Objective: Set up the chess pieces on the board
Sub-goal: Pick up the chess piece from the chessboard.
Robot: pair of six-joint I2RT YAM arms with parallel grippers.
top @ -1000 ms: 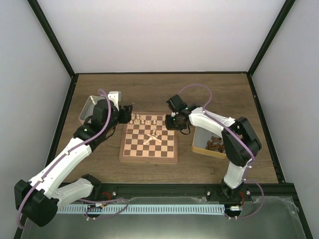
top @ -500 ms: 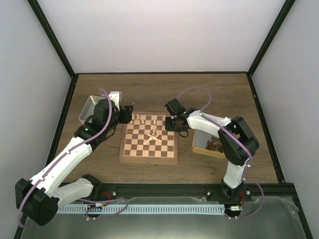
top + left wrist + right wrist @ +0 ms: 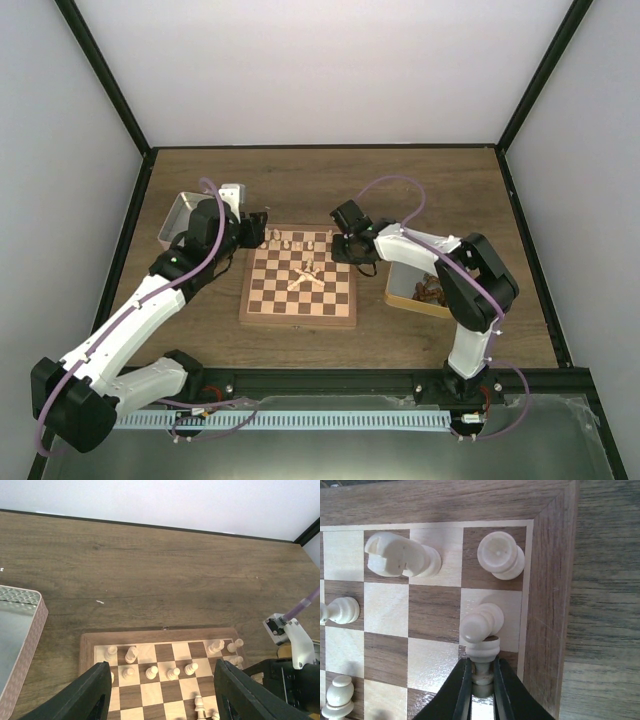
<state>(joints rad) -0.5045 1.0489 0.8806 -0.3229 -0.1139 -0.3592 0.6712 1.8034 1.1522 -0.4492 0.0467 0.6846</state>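
Note:
The board (image 3: 298,312) lies mid-table, with cream chess pieces (image 3: 290,241) standing along its far rows and a few lying at its centre (image 3: 305,275). My right gripper (image 3: 347,250) is over the far right corner, shut on a cream piece (image 3: 484,652) by its stem. In the right wrist view my gripper (image 3: 482,680) holds it against a standing pawn (image 3: 487,620), below a rook (image 3: 500,555) and a knight (image 3: 400,555). My left gripper (image 3: 258,228) hangs open and empty over the board's far left edge (image 3: 165,635), its fingers (image 3: 97,692) wide apart.
A metal tray (image 3: 178,215) sits left of the board, behind the left arm. A cream tray (image 3: 405,292) holding dark brown pieces sits right of the board under the right arm. Black frame posts and white walls ring the table.
My right gripper has shifted slightly left and lower over the board's far right corner with the piece in it. The left arm has not moved.

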